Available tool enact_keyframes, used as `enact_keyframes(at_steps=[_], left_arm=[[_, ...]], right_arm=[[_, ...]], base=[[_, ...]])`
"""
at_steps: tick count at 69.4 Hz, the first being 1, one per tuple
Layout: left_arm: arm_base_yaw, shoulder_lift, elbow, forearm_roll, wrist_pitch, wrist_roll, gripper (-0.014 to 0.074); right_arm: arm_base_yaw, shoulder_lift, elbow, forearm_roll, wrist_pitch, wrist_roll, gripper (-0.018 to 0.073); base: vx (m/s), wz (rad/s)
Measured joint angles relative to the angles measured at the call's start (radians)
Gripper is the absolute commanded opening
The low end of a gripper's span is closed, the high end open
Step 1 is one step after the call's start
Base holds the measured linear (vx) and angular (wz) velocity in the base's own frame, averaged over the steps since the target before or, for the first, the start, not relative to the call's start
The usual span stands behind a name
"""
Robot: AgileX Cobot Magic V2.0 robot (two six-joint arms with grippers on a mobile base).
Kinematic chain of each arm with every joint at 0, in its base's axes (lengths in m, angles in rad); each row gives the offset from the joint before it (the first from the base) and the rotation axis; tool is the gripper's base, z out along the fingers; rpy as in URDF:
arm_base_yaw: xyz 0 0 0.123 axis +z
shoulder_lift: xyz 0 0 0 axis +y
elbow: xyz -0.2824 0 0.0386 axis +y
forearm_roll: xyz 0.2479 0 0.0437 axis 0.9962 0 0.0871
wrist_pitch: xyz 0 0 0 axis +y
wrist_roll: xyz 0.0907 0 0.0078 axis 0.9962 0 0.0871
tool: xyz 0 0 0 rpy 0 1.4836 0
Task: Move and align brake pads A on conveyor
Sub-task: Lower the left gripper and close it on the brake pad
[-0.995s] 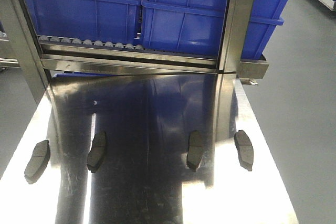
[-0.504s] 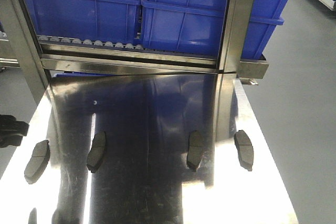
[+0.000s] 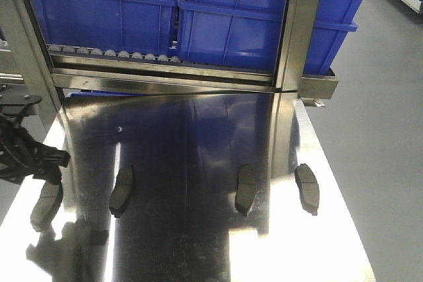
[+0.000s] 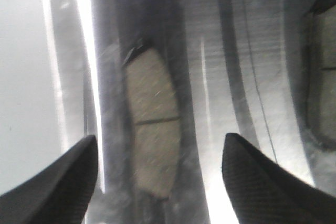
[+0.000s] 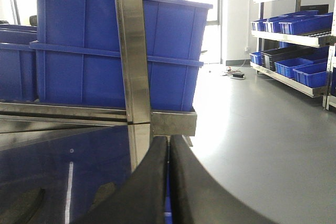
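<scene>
We see the leftmost pad (image 3: 45, 206), the second pad (image 3: 121, 191), the third pad (image 3: 246, 189) and the fourth pad (image 3: 307, 188) lying flat in a loose row across the shiny steel table (image 3: 198, 249), each well apart from the next, with the widest gap between the second and the third. Each pad lies with its long side pointing roughly away from us, the outer ones slightly slanted; the leftmost sits near the table's left edge and the fourth near its right edge. The left gripper (image 4: 160, 140) hangs over the leftmost pad, released: in its wrist view we see its two dark fingers (image 4: 58, 182) spread wide, one on either side of the pad, whose grey face and thin centre groove show between them. We cannot tell whether the fingertips touch the table or the pad. The right gripper (image 5: 169, 145) is clenched, its fingers pressed together with nothing between them, and it faces a steel post (image 5: 131, 51) and the blue bins (image 5: 79, 51). At the far end of the table we see a roller track (image 3: 112, 53) beneath those bins.
</scene>
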State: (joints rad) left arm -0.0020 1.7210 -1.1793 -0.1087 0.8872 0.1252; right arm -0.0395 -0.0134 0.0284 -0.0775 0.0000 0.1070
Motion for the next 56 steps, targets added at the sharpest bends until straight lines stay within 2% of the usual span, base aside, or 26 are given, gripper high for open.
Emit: enact_keyframes(at_steps=[19,56], left_arm=[[-0.014,0.093,-0.015,0.057,-0.002,-0.080,0.0500],[-0.014,0.159,-0.015,0.042,-0.013,-0.106,0.0498]], right_arm=[[0.000,0.000,0.000,0.000,0.000,0.000,-0.0011],[0.000,0.000,0.000,0.000,0.000,0.000,-0.0011]], base=[[0.00,0.00],[0.00,0.00]])
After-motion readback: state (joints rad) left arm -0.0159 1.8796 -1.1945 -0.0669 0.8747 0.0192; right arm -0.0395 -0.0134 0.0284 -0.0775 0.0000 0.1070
